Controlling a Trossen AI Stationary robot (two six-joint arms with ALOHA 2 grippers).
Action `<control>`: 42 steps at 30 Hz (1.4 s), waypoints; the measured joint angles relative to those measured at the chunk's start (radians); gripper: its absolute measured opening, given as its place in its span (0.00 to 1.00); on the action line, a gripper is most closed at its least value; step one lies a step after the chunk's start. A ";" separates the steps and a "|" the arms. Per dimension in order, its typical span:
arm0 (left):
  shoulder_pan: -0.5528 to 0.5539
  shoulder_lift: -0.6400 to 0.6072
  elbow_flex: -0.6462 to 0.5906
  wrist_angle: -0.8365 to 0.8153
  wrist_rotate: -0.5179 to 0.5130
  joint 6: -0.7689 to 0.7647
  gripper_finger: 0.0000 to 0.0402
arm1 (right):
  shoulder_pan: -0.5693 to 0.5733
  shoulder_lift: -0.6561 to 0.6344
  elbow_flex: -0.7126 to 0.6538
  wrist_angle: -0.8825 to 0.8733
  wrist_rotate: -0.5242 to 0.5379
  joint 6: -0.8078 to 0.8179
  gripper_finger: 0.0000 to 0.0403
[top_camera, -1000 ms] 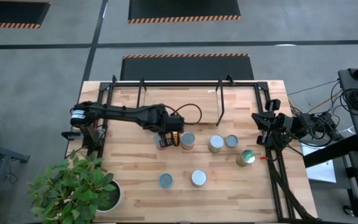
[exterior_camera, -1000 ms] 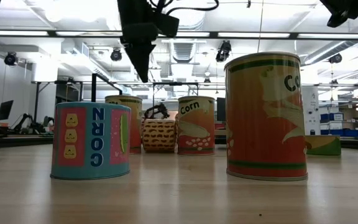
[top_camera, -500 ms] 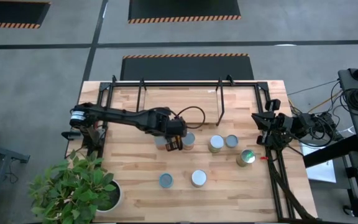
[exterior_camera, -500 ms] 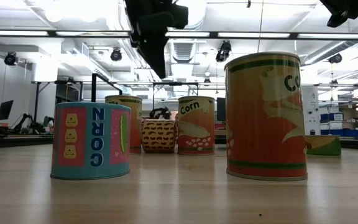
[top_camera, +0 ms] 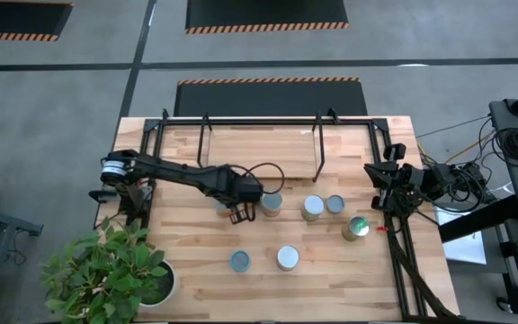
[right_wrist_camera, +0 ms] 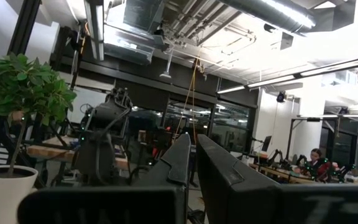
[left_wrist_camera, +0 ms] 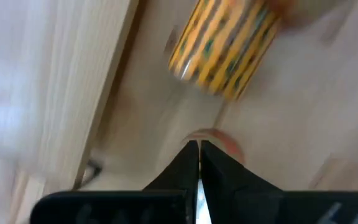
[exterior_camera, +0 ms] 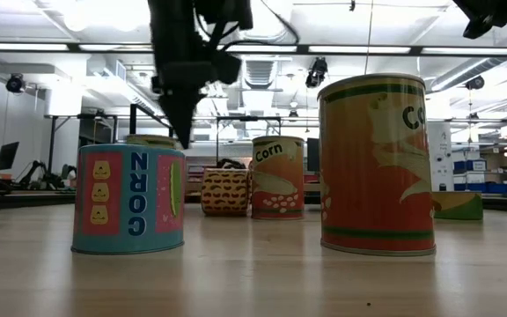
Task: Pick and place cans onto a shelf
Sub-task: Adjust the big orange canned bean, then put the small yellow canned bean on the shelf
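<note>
Light wooden worktop [top_camera: 196,270] with the black-rod shelf [top_camera: 259,135] along its far edge, nothing on it, and a potted plant [top_camera: 106,270] at the near left corner. The cans [top_camera: 312,208] stand loose mid-worktop, one can [top_camera: 270,203] just right of the left jaws [top_camera: 240,214]. Left arm reaches low across, jaws pinched together and empty; right jaws [top_camera: 378,193] wait at the right edge, closed too.
</note>
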 joint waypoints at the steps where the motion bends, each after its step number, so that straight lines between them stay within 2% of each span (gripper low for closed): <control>1: -0.001 0.000 0.002 -0.035 -0.001 -0.012 0.00 | 0.000 0.000 0.000 0.000 0.000 0.000 0.04; 5: -0.011 0.000 0.020 -0.017 -0.007 -0.017 0.00 | 0.000 0.000 0.000 0.000 0.000 0.000 0.04; 12: -0.020 0.002 0.021 0.163 -0.008 0.011 0.00 | 0.000 0.000 0.000 0.000 0.000 0.000 0.04; 16: -0.019 0.003 0.021 0.167 -0.008 0.003 0.00 | 0.000 0.000 0.000 -0.001 0.000 0.000 0.04; 24: -0.018 0.004 -0.004 0.271 -0.047 -0.178 0.03 | 0.000 0.000 0.000 0.000 0.000 0.000 0.04; 29: -0.017 0.004 -0.054 0.276 -0.042 -0.323 0.14 | 0.000 0.000 0.000 0.000 0.000 0.000 0.04; 33: -0.017 0.004 -0.096 0.305 -0.060 -0.395 0.31 | 0.000 0.000 0.000 0.000 0.000 0.000 0.04; 38: -0.015 0.004 -0.132 0.360 -0.096 -0.404 0.51 | 0.000 0.000 0.000 0.000 0.000 0.004 0.04; 42: -0.015 0.004 -0.157 0.400 -0.105 -0.401 0.60 | 0.000 0.000 0.000 0.000 0.000 0.001 0.04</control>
